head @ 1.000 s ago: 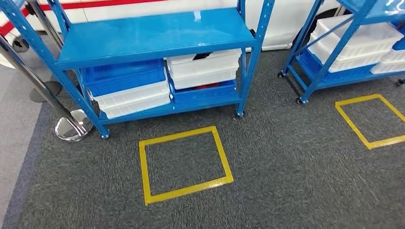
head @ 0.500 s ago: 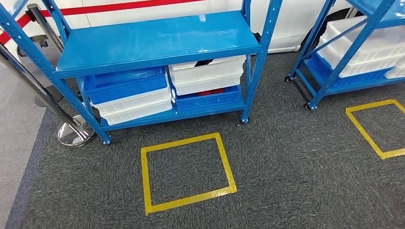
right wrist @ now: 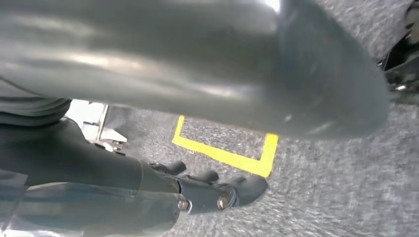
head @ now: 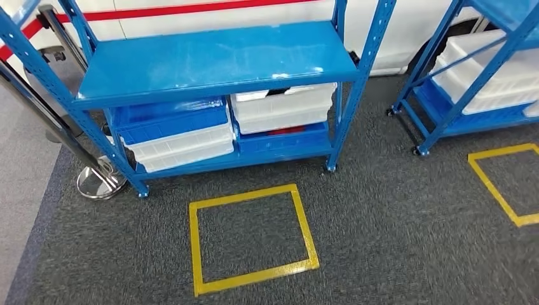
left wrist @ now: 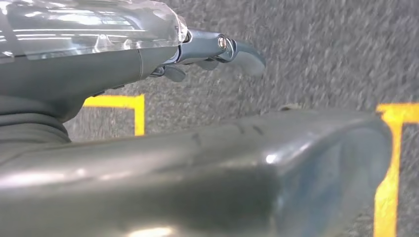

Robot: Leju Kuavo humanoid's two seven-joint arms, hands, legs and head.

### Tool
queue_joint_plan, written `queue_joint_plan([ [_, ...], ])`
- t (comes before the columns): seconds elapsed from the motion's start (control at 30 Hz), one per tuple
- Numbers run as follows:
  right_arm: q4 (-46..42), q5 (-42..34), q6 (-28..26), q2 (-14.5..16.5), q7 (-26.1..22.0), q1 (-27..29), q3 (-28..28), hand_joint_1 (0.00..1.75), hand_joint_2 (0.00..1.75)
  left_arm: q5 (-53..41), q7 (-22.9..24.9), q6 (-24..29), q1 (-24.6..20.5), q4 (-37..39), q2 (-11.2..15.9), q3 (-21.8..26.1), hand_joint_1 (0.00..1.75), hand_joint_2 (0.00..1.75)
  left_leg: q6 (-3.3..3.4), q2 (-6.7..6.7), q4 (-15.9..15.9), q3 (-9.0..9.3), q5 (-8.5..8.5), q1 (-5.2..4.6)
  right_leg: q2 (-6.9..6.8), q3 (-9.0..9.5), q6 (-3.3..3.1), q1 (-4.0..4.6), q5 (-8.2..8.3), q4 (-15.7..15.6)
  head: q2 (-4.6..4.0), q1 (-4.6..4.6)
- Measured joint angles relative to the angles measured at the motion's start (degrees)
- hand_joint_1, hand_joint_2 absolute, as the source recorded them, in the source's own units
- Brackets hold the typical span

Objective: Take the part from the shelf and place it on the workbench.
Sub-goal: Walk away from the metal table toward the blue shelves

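A dark grey carpet (head: pixel 394 241) covered the floor. On it stood a blue shelf (head: pixel 216 57), its upper board bare. Below that board, stacked white and blue bins (head: pixel 178 130) filled the lower level, and a dark item (possibly the part, too hidden to tell) peeked from the white bin (head: pixel 283 105). In front of the shelf lay a yellow taped square (head: pixel 251 238), likely marking where to stand. The left hand (left wrist: pixel 217 49) and right hand (right wrist: pixel 212 192) hung over the carpet holding nothing, fingers loosely curled; whether spread or closed, I cannot tell.
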Motion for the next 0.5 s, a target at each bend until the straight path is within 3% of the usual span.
queue_joint_plan([
  [0.1, -0.01, -0.04, 0.01, -0.03, -0.01, -0.11, -0.15, 0.00, 0.00, 0.00, 0.00, -0.04, -0.23, -0.01, -0.12, 0.00, 0.00, 0.00, 0.28, -0.22, -0.37, 1.12, -0.75, 0.07, 0.42, -6.51, 0.53, -0.32, -4.02, 9.67, 0.00, -0.02],
  [0.13, -0.01, -0.07, 0.01, -0.05, -0.01, -0.11, -0.18, 0.00, 0.00, 0.00, 0.00, -0.08, -0.25, -0.01, -0.15, -0.01, 0.00, 0.00, 0.22, -0.36, -0.36, 1.49, -1.10, 0.12, 0.43, -8.28, 0.71, -0.45, -4.49, 11.52, 0.00, -0.02],
  [0.17, -0.01, -0.08, 0.00, -0.08, -0.01, -0.08, -0.20, 0.00, 0.00, 0.00, 0.00, -0.11, -0.22, -0.01, -0.18, -0.01, 0.00, 0.00, 0.09, -0.50, -0.34, 2.01, -1.51, 0.21, 0.43, -9.12, 0.94, -0.58, -3.67, 11.46, 0.00, -0.02],
  [0.27, 0.01, -0.11, 0.01, -0.11, -0.01, 0.33, -0.22, 0.00, 0.00, -0.01, 0.01, -0.17, -0.06, 0.00, -0.26, -0.01, 0.00, 0.00, -0.78, -0.91, -0.07, 3.86, -3.05, 0.55, 0.49, -7.19, 1.51, -1.06, 3.68, 2.26, 0.00, -0.02],
  [0.3, 0.02, -0.12, 0.02, -0.10, -0.03, 0.45, -0.23, 0.00, 0.00, -0.02, 0.01, -0.19, -0.08, 0.01, -0.26, -0.02, 0.00, 0.00, -1.20, -1.01, 0.10, 4.11, -3.55, 0.55, 0.54, -6.55, 1.29, -1.07, 4.97, -0.44, 0.00, -0.01],
  [0.33, 0.03, -0.13, 0.03, -0.10, -0.04, 0.47, -0.24, 0.00, 0.00, -0.02, 0.02, -0.22, -0.15, 0.02, -0.25, -0.02, 0.00, 0.00, -1.63, -1.07, 0.25, 4.14, -4.02, 0.49, 0.60, -6.28, 0.93, -1.05, 5.61, -1.88, 0.00, -0.01],
  [0.43, 0.03, -0.14, 0.03, -0.08, -0.08, 0.37, -0.26, 0.00, 0.00, -0.05, -0.01, -0.35, -0.32, 0.02, -0.23, -0.02, 0.00, 0.00, -2.64, -1.08, 0.98, 4.49, -4.73, 0.49, 0.65, -5.79, -0.51, -0.88, 5.29, -2.45, 0.00, -0.02],
  [0.5, 0.03, -0.14, 0.04, -0.08, -0.08, 0.42, -0.26, 0.00, 0.00, -0.06, -0.06, -0.40, -0.37, 0.02, -0.21, -0.02, 0.00, 0.00, -3.12, -0.88, 4.07, 3.38, -5.61, 0.66, 0.51, -4.81, -1.24, -0.91, 4.83, -2.70, 0.00, -0.02],
])
